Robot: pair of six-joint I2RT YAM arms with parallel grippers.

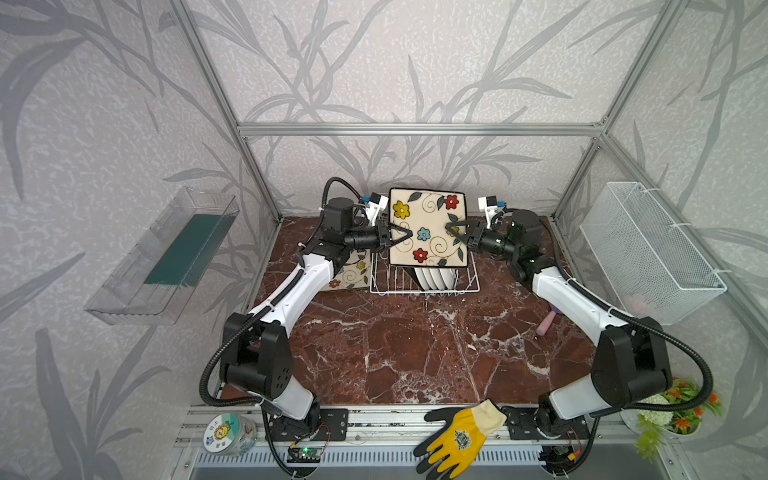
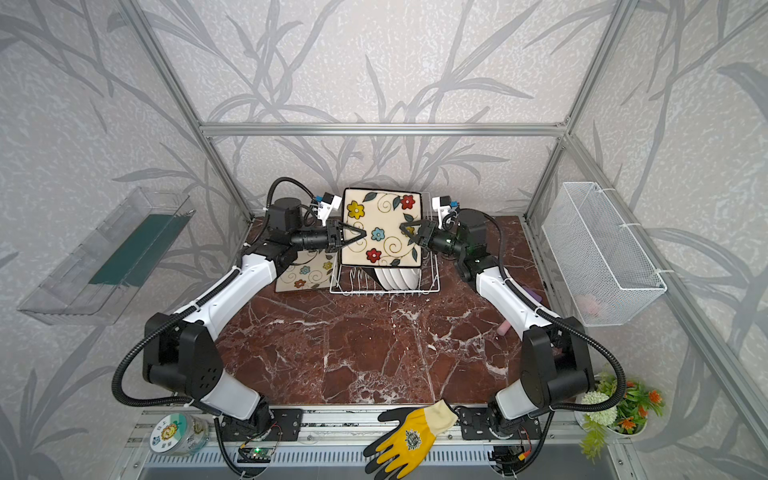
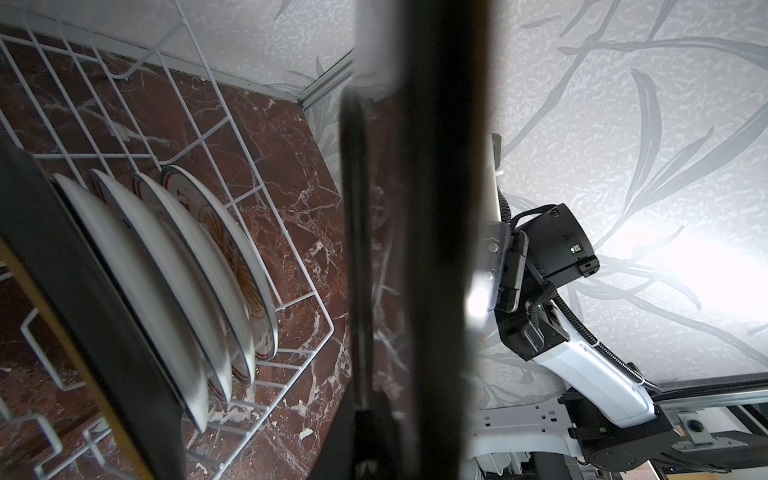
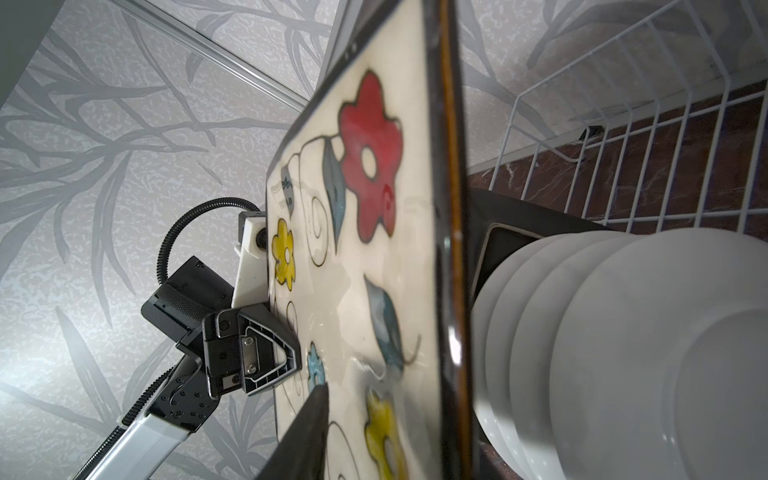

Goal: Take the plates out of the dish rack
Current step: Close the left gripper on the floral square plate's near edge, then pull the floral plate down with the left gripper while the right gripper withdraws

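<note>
A square plate (image 1: 426,226) (image 2: 380,228) with a cream flowered face hangs upright above the white wire dish rack (image 1: 469,286) (image 2: 432,286). My left gripper (image 1: 405,235) (image 2: 359,235) is shut on its left edge. My right gripper (image 1: 451,228) (image 2: 405,228) straddles the right edge with its jaws open; in the right wrist view one finger (image 4: 307,432) stands off the flowered face (image 4: 374,249). Several round white plates (image 1: 436,278) (image 3: 187,270) (image 4: 623,353) stand in the rack beside a black-backed square plate (image 3: 83,291). Another flowered square plate (image 1: 351,274) (image 2: 305,274) lies on the table left of the rack.
A clear plastic tray (image 1: 162,257) hangs on the left wall and a fine-meshed white basket (image 1: 648,249) on the right wall. A pink object (image 1: 546,323) lies near the right arm. A yellow glove (image 1: 457,436) and a jar (image 1: 226,434) sit on the front rail.
</note>
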